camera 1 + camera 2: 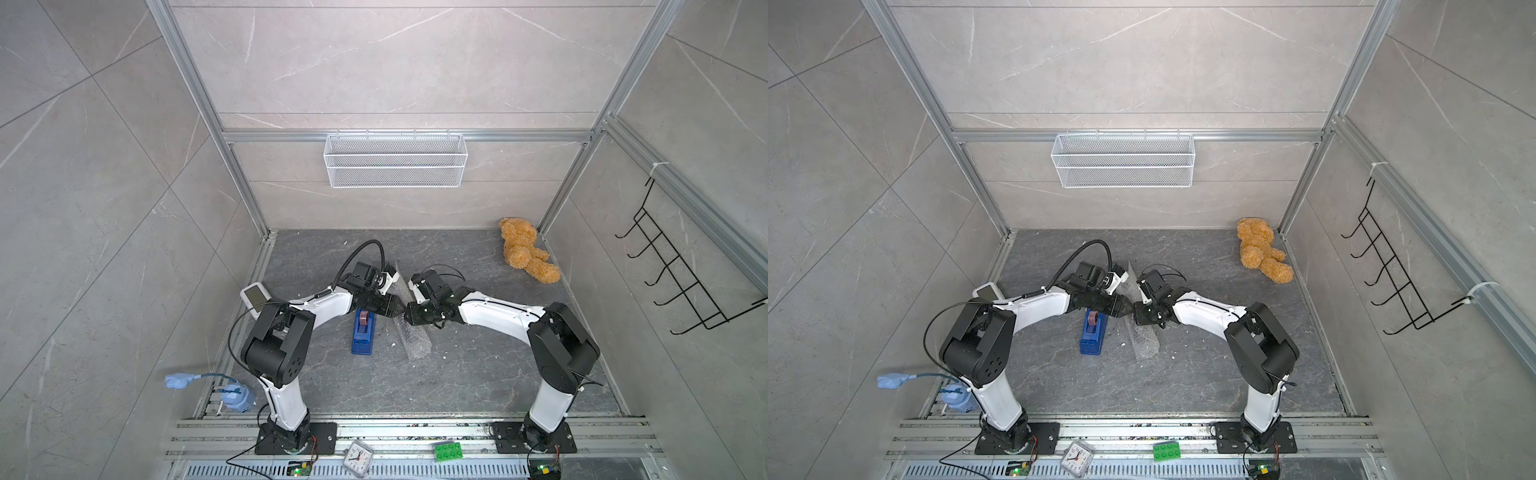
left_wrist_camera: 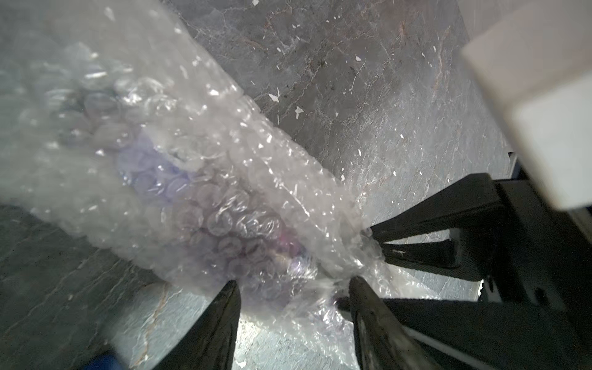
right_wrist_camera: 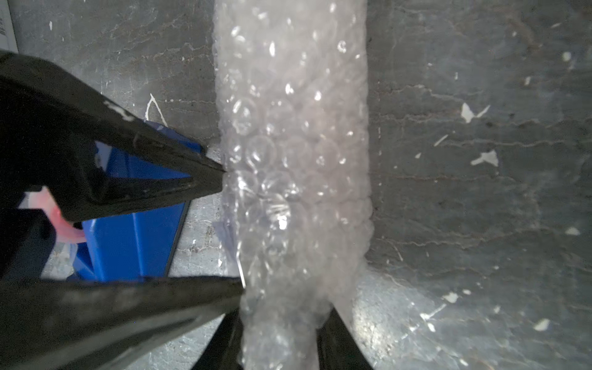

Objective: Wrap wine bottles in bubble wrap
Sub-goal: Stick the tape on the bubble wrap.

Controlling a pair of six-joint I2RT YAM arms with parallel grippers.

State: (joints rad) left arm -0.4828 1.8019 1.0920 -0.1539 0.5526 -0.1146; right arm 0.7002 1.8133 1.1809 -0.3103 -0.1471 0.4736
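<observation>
**Plastic wrap rolled round a purple bottle, pinched but untaped**

The bubble wrap [image 3: 294, 153] is seen rolled into a long tube near the middle of the dark, stone-patterned bench [image 1: 478, 374], with both arms bent inward over it. The wine bottle [image 2: 153, 169] is made out only as a purple tint through the layers in the left wrist view. Its neck and cap cannot be picked out. The right hand [image 3: 285, 323] is pinched on the tube, which is squeezed narrow between its fingers. The left hand [image 2: 294, 283] is spread, with its fingertips set against the side of the roll, and no firm hold by it can be made out. A blue tape dispenser [image 1: 363, 332] stands just beside the tube, on the left arm's side.

No tape is seen on the roll, so the chief risk is judged to be unrolling. If the pinch is eased before the loose edge is pressed down, the springy layers may be sprung open. Probably only wrap is caught by the right hand, so the bottle could be slid out of an open end if the tube is tilted or lifted. The two hands are very near each other, so by a sideways move they could be knocked together or the dispenser bumped.
</observation>
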